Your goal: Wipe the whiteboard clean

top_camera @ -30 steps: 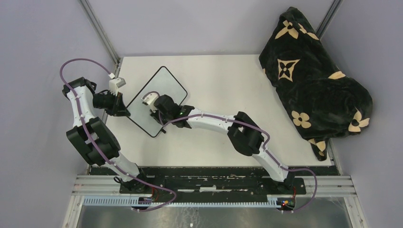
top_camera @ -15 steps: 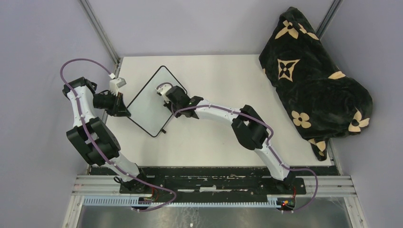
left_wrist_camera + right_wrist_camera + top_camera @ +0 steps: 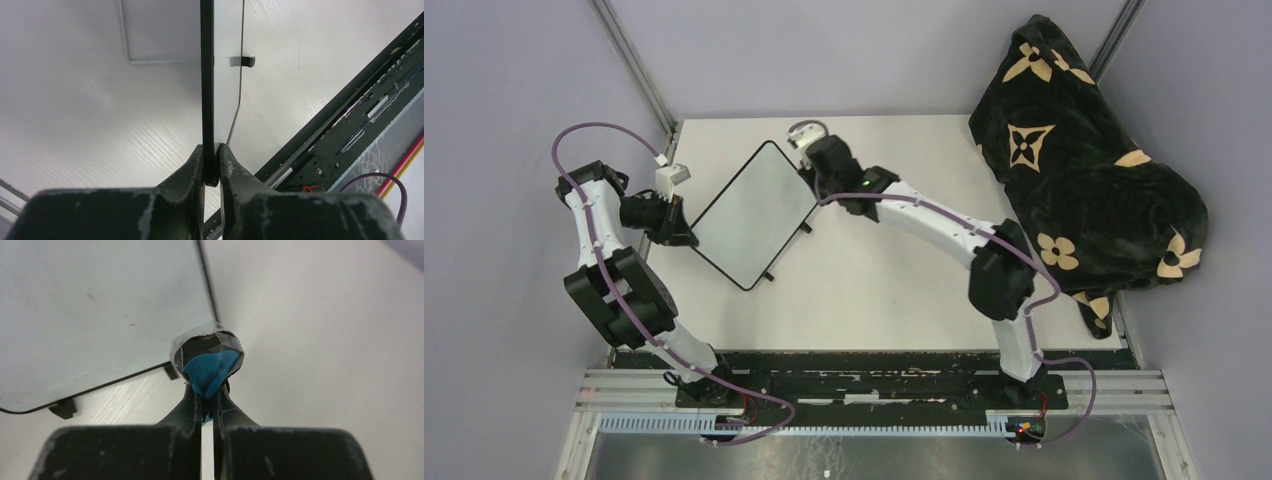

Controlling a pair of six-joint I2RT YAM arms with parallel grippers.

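Observation:
A small black-framed whiteboard (image 3: 749, 212) lies turned like a diamond at the table's back left, its face blank. My left gripper (image 3: 680, 224) is shut on the board's left edge (image 3: 207, 100), seen edge-on in the left wrist view. My right gripper (image 3: 805, 150) is shut on a blue eraser pad (image 3: 210, 367) wrapped in clear film. It hangs just past the board's far right edge (image 3: 206, 280), off its face.
A black blanket with tan flower shapes (image 3: 1084, 160) is heaped at the table's right side. The black base rail (image 3: 864, 385) runs along the near edge. Grey walls close in the table on the left and at the back.
My right gripper has swept with the eraser from the board's middle up and right, past its far right edge. The left gripper and the board have stayed put.

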